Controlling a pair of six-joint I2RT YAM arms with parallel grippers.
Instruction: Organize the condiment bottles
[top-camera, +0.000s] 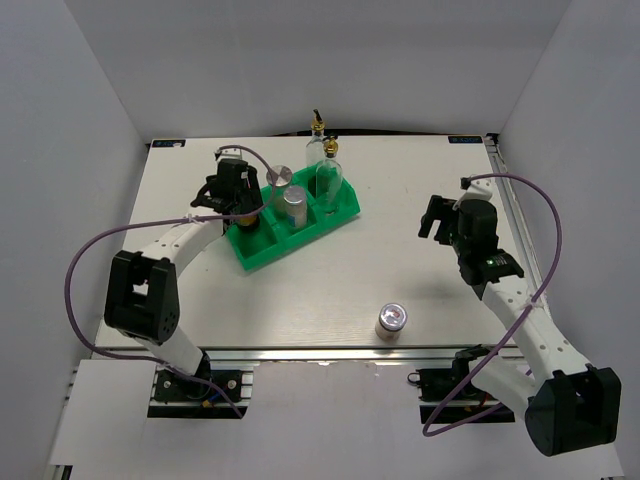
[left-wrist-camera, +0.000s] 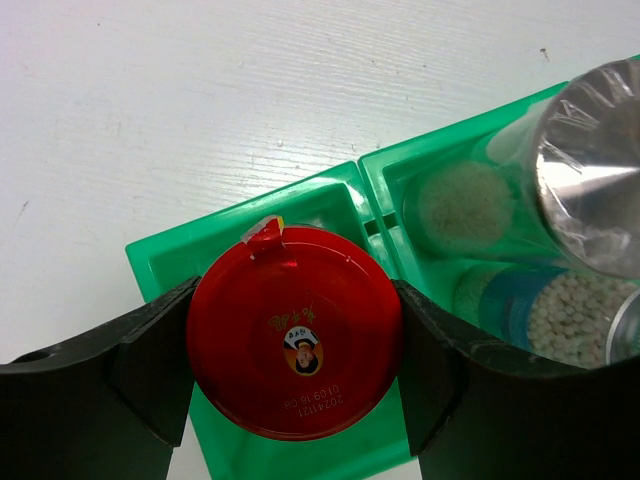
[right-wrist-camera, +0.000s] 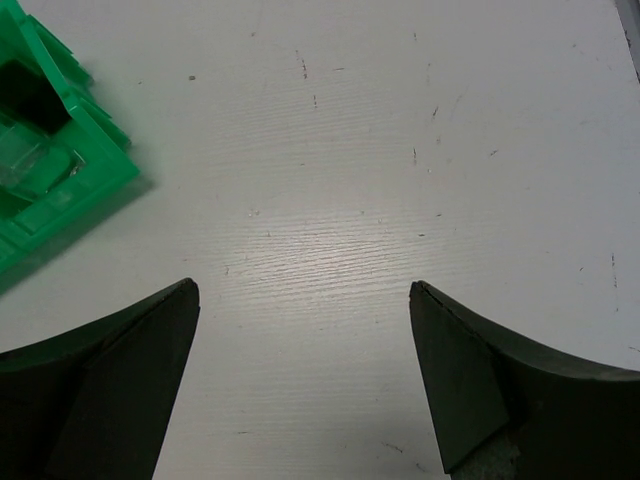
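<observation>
Note the table (top-camera: 400, 270) beneath both arms. The green tray (top-camera: 265, 252) lies under the left gripper (top-camera: 238, 203) and well to the left of the right gripper (top-camera: 436, 217).

One glass cruet (top-camera: 328, 176) stands in the tray compartment farthest from the left gripper. A second cruet (top-camera: 318, 135) stands beyond it in the same compartment.

A shaker jar (top-camera: 294, 205) stands in the middle compartment, just beside the left gripper, with a second shaker jar (top-camera: 281, 177) close behind it. A third shaker jar (top-camera: 392, 320) stands alone on the table, nearer the bases than the right gripper.

The left fingers (left-wrist-camera: 150, 360) clamp the red-lidded jar (left-wrist-camera: 295, 345) on both sides at the tray's end compartment. The right gripper's jaws stand wide apart, holding nothing.
</observation>
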